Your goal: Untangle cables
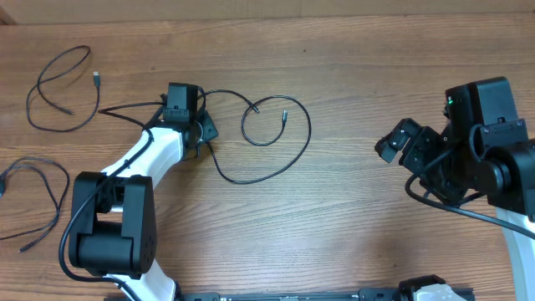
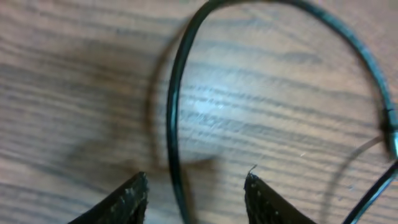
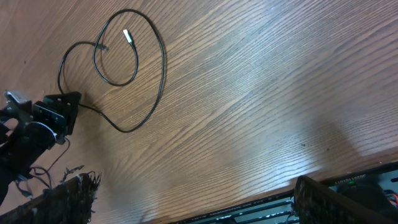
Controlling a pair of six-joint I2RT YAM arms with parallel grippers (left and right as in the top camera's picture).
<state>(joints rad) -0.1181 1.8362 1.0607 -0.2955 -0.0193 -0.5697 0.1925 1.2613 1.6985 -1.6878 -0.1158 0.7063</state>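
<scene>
My left pincer (image 2: 196, 186) stood released low over the table (image 1: 351, 234), its fingers apart astride the middle cable (image 2: 171, 112), which looped away to its right at centre. My right pincer (image 3: 193, 183) hung released, well apart at the right. A second cable (image 1: 55, 99) lay far left and a third cable (image 1: 65, 188) near left.

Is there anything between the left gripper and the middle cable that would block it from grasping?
Nothing visible does. In the left wrist view the middle cable runs right between the open jaws of the left gripper, with only bare table around it.
</scene>
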